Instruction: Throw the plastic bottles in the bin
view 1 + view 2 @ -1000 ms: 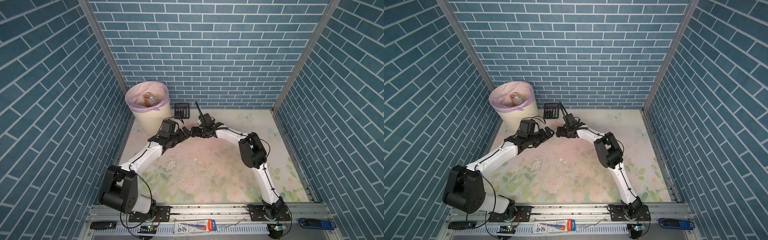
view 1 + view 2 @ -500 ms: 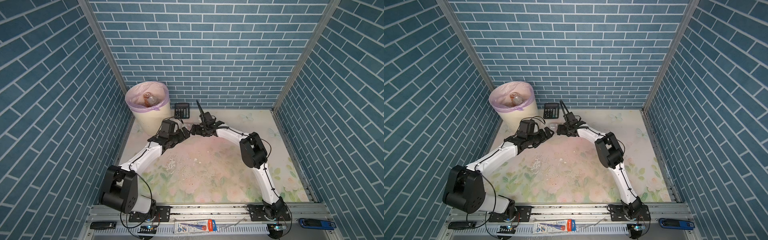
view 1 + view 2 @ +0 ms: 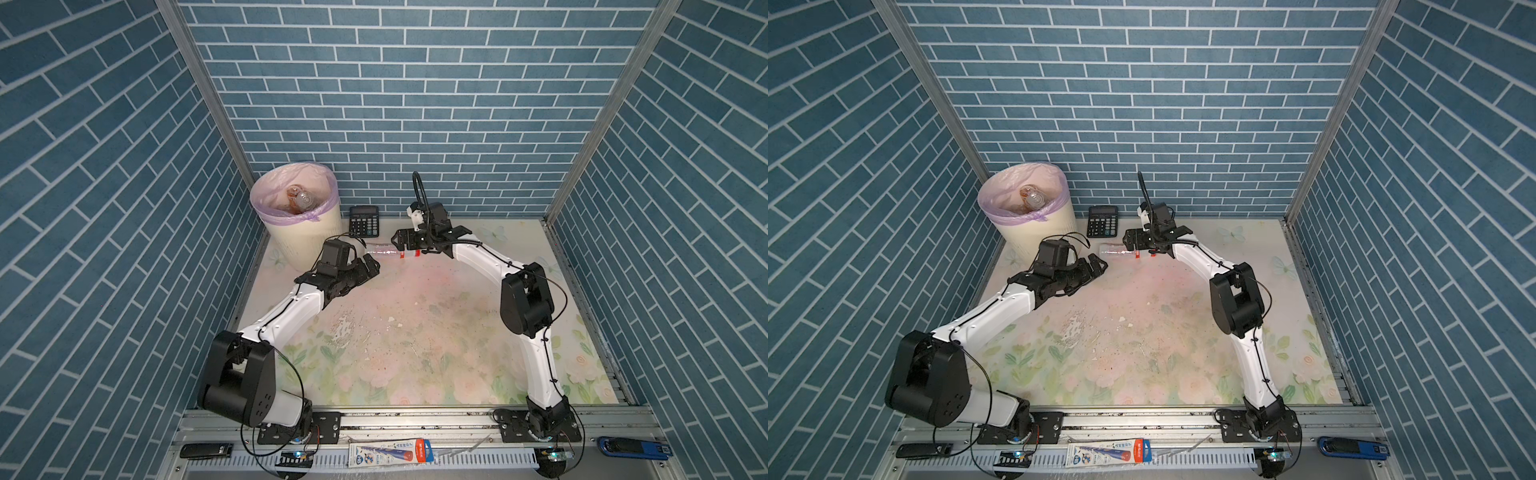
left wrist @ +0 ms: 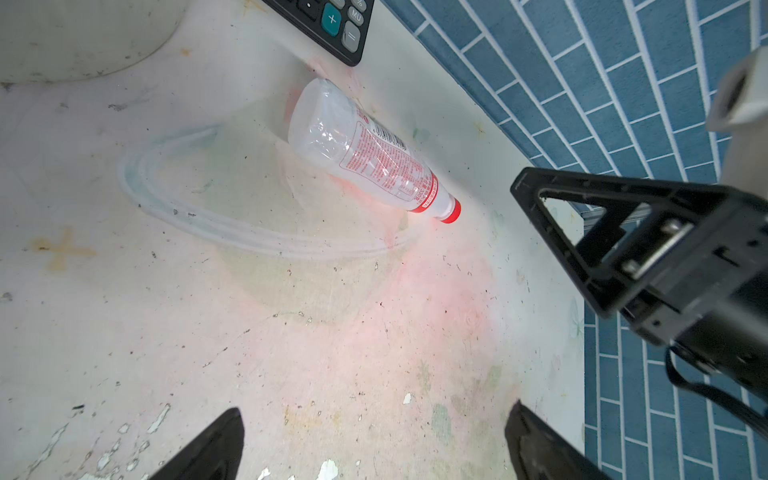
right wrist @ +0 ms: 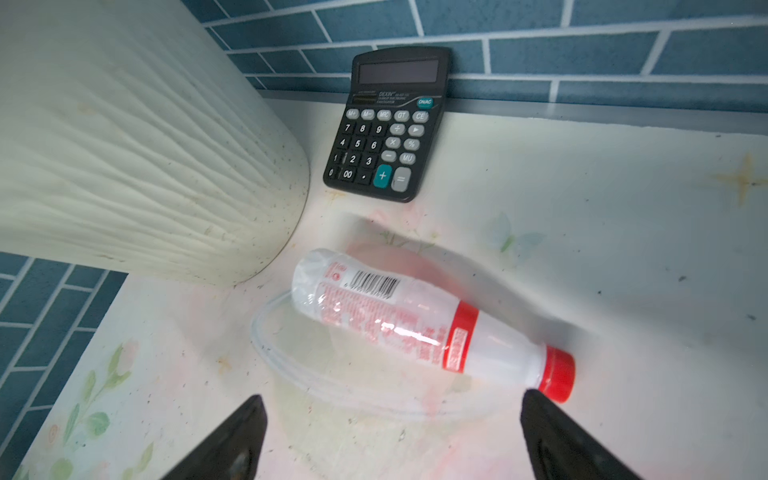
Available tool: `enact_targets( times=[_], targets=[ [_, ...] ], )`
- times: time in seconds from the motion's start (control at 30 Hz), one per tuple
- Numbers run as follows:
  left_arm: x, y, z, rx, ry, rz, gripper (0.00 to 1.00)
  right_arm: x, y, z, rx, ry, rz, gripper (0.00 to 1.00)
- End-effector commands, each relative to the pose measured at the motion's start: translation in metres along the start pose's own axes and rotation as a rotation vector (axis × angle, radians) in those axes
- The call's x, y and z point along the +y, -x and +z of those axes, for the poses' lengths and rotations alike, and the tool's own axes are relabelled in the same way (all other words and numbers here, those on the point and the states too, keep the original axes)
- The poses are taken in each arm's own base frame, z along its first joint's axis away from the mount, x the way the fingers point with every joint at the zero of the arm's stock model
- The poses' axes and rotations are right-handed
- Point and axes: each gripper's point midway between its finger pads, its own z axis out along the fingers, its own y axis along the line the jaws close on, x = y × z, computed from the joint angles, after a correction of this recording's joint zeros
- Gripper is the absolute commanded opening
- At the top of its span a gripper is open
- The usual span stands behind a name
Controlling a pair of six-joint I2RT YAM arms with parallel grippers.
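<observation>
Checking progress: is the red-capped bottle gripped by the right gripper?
No, the bottle lies on the table beyond the open right gripper.

Clear red-capped bottle — cream ribbed bin, black calculator

Red-capped bottle sideways near bin

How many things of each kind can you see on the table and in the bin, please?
Bin: 1
Calculator: 1
Plastic bottles: 3, one lying on its side near the bin, two visible inside it; more may be hidden below.
Total: 5
</observation>
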Motion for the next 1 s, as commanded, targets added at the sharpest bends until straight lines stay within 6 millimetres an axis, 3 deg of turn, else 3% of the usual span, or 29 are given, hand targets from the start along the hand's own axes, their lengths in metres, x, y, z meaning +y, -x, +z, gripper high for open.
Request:
enact_targets(
  times=[0.0,0.6,0.97],
  targets=[
    [0.008,-0.003,-0.002,0.002,0.02,0.011,0.99,0.003,-0.005,0.019,0.035,0.128,-0.088,0.95],
    [0.021,-0.008,0.008,0.043,0.04,0.007,0.99,0.015,-0.019,0.056,0.099,0.272,-0.18,0.96],
    [0.024,-0.011,0.011,0.058,0.04,-0.003,0.99,0.024,-0.028,0.06,0.12,0.305,-0.163,0.95]
  ],
)
